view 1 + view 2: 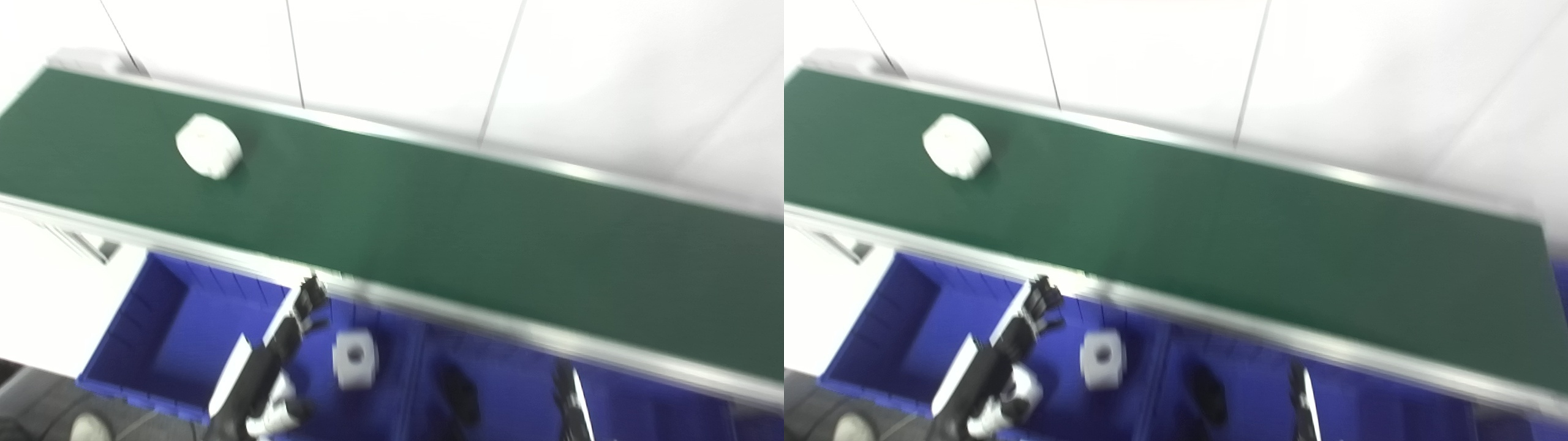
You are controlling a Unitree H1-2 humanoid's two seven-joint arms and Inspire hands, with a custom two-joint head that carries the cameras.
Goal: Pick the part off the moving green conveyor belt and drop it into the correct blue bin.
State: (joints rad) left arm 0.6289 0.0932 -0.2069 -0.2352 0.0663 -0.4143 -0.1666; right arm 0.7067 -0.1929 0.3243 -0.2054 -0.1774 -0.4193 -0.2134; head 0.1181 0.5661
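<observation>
**White part on the belt, both hands low over the bins**

A white rounded part [209,146] lies on the green conveyor belt [429,214] toward its 10 o'clock end, well apart from both hands. The belt runs on a slant from 10 o'clock down to 4 o'clock, edged by a metal rail [465,321].

Below the rail sit blue bins [153,343]. The left hand [303,306] reaches up toward the rail at about 7 o'clock, its fingers loosely apart and holding nothing. Just beside it, at its 4 o'clock, a grey block with a hole [354,358] rests inside a bin. A dark object [459,392] lies in the next bin over.

The right hand [572,401] shows only as a blurred sliver at 5 o'clock; whether it is apart or together cannot be told.
</observation>
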